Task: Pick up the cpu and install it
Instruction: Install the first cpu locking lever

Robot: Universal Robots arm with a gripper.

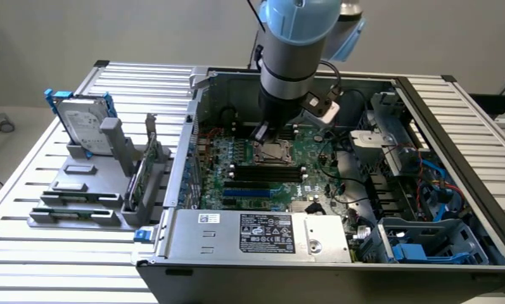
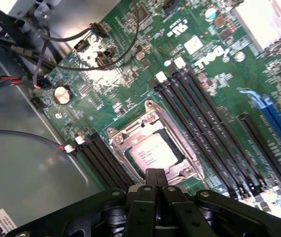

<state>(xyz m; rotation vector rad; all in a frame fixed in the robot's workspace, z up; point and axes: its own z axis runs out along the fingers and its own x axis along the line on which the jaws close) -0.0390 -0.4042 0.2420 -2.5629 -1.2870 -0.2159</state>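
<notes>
**Hovering over a seated chip with closed fingers**

Sitting flat inside the dark square metal-framed socket [image 2: 153, 148] on the green motherboard [image 2: 219, 74], the small square cpu with its silvery-grey metal top [image 2: 153, 152] appears already placed where it belongs. In the wrist view the black gripper [image 2: 155, 180] has its two fingers [image 2: 150, 177] pressed together, holding nothing, and their tips lie just beside the socket frame's near edge, with the chip just beyond them. The cpu is square, so it has no long axis to speak of; its edges run on a diagonal across the wrist view, in line with the frame around it and with the black memory slots [image 2: 204, 133] that flank the socket on either side.

From the exterior view the grey-and-blue robot arm [image 1: 290, 57] comes down into the open computer case [image 1: 455, 126], and its gripper [image 1: 261, 133] hangs over the socket [image 1: 275, 152], near its edge on the exterior view's left. Whether the fingertips touch the frame or stand slightly off it I cannot tell. The socket's metal frame seems to lie down around the chip, though whether it is latched is not clear.
</notes>
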